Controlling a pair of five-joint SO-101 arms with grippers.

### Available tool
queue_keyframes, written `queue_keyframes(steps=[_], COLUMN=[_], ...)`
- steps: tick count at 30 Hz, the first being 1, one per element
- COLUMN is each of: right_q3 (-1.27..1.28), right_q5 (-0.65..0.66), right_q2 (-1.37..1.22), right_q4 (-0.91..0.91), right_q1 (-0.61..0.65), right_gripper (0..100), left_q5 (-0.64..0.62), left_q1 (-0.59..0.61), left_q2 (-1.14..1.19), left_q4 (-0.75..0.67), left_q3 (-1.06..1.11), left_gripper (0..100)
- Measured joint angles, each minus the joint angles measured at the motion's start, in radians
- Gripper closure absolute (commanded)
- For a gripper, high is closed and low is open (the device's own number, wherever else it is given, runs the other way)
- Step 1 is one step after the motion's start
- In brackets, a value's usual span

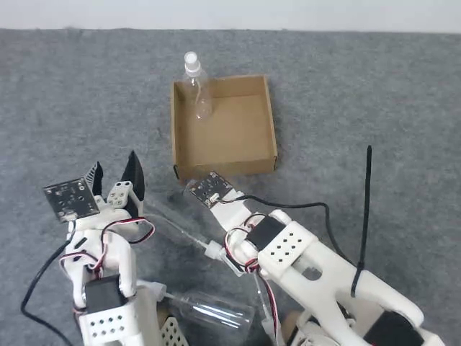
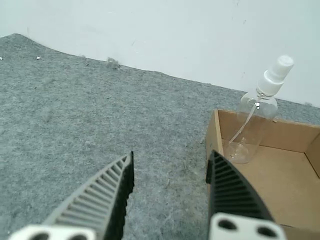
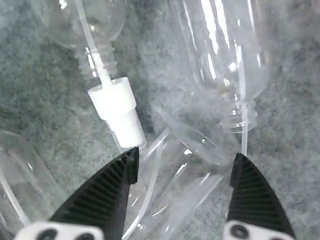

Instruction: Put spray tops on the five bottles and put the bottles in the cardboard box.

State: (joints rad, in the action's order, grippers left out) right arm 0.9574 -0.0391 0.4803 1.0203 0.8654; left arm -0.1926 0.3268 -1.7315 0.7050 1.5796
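Fingers point(image 1: 134, 173) of left gripper point(image 1: 114, 174) wide apart, empty, at eight o'clock from cardboard box point(image 1: 175, 130); capped bottle point(image 1: 199, 94) leaning in its eleven o'clock corner. Left wrist view: same gape. Right wrist view: right gripper point(image 3: 186, 156) open, empty, over loose bottles point(image 3: 220, 60); spray top point(image 3: 117, 112) off its neck. Likely packing step; next, pinch the bottle between the fingers and lift it toward the box.

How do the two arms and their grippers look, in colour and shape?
The left arm and right arm are white plastic with black motors and red, white and black wires. The left gripper and right gripper have black, ribbed, pointed fingers. Each wrist carries a circuit board.
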Motion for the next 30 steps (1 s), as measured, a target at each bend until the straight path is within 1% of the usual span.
queue_keyframes(steps=[3,11,22,30], right_q3=[0.0,0.0,-0.014,-0.055], right_q5=[0.0,0.0,-0.009,-0.025], right_q2=[0.0,0.003,0.006,0.006], right_q4=[-0.002,-0.002,-0.002,-0.002], right_q1=[0.0,-0.003,-0.206,-0.322], right_gripper=[90.2,90.7,90.7,90.7], left_q5=[0.0,0.0,0.0,0.0], left_q1=[0.0,0.0,0.0,0.0], left_q2=[0.0,0.0,0.0,0.0], left_q4=[0.0,0.0,0.0,0.0], left_q3=[0.0,0.0,0.0,0.0], left_gripper=[78,78,78,78])
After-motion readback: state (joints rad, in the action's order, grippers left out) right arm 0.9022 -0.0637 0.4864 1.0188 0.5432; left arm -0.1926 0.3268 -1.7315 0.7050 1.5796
